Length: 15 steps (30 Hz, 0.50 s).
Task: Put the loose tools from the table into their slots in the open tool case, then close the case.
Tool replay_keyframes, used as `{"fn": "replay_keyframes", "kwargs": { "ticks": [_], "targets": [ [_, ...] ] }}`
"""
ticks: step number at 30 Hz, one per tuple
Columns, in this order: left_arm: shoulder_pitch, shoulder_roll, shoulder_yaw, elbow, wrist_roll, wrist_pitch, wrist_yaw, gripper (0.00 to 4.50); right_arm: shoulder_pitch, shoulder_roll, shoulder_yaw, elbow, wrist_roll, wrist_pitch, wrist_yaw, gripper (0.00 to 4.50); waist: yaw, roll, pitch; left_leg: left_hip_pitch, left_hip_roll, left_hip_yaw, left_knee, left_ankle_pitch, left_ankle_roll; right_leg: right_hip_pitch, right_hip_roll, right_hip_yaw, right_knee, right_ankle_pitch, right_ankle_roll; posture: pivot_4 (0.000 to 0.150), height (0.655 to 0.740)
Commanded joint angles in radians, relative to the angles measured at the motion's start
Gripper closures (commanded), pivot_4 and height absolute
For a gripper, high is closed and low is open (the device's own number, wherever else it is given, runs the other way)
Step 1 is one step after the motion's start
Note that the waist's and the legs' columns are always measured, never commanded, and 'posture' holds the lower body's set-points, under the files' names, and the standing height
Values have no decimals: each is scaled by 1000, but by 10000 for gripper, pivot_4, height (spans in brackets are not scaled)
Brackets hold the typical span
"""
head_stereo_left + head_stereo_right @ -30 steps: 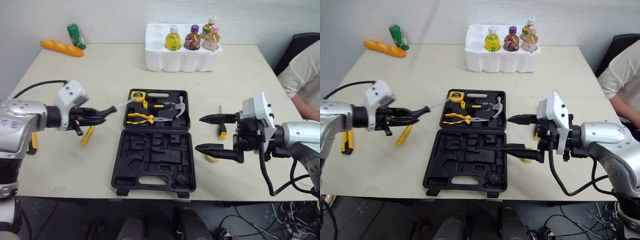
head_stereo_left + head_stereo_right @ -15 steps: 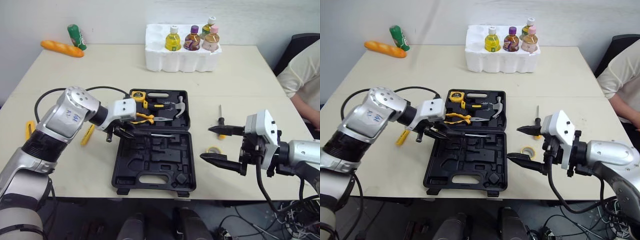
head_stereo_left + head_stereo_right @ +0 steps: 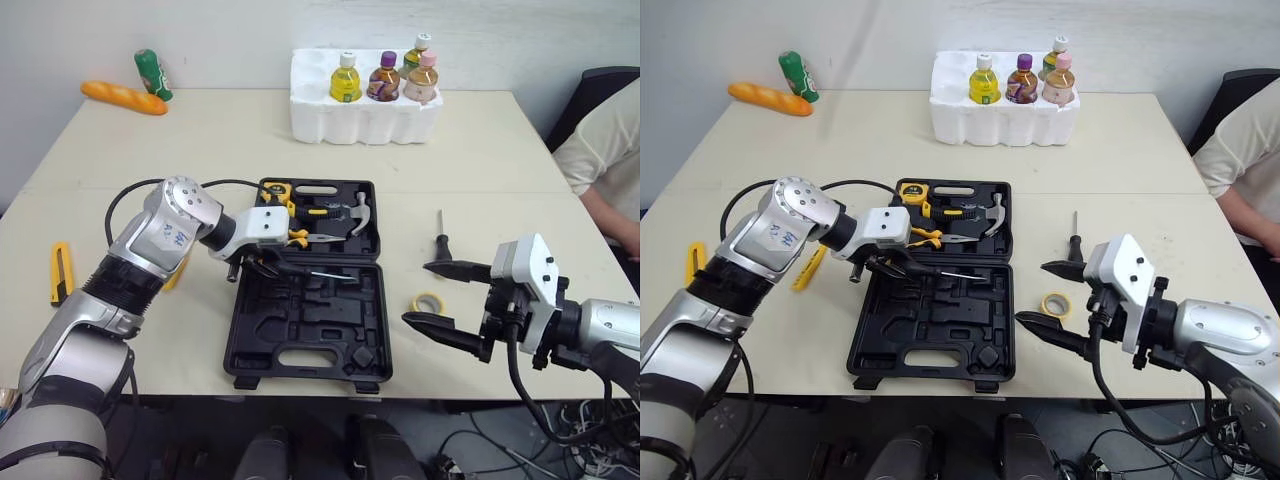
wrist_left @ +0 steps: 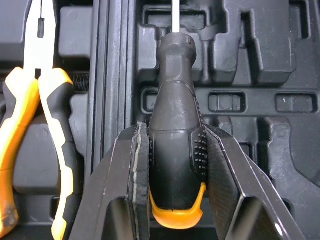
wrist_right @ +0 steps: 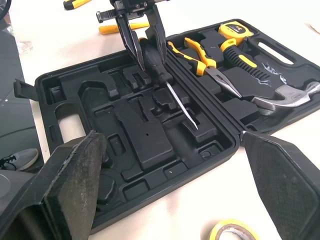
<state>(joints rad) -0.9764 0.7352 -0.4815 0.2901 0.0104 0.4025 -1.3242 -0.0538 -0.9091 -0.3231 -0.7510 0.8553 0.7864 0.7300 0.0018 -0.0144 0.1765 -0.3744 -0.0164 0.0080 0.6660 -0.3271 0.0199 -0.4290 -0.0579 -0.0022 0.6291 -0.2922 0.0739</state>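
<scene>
The left hand (image 3: 263,267) is clamped on a screwdriver (image 4: 173,100), gripping its black ribbed handle, which ends in an orange butt cap. The thin steel shaft points out over the moulded black plastic tray of the open case (image 3: 300,335), close to the hinge. Yellow-gripped pliers (image 4: 33,75) sit in the lid half at 12 o'clock. The right hand (image 3: 418,293) hovers at 3 o'clock of the case with its padded fingers wide apart, beside a yellow tape ring (image 3: 428,302) on the pale worktop (image 3: 200,130).
</scene>
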Motion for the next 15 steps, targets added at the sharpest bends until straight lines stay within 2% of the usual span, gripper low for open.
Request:
{"fn": "replay_keyframes", "kwargs": {
  "ticks": [1,14,15],
  "targets": [
    [-19,15,22,26,43,-17,-3,34421,-8,-10,-19,-29,19,-8,-6,0,0,0,0,0,0,0,0,0,0,0,0,0,0,0,0,1500,7367],
    [-4,-7,37,32,64,-46,-9,34421,-33,-7,5,-13,7,-14,-6,0,3,0,0,0,0,0,1,0,0,0,0,0,1,0,0,1500,7367],
    [-4,-10,42,31,59,-43,-13,24293,-34,-6,7,-12,7,-14,-7,0,3,0,0,0,0,0,1,0,0,0,0,0,1,0,0,1500,7367]
  ]
}}
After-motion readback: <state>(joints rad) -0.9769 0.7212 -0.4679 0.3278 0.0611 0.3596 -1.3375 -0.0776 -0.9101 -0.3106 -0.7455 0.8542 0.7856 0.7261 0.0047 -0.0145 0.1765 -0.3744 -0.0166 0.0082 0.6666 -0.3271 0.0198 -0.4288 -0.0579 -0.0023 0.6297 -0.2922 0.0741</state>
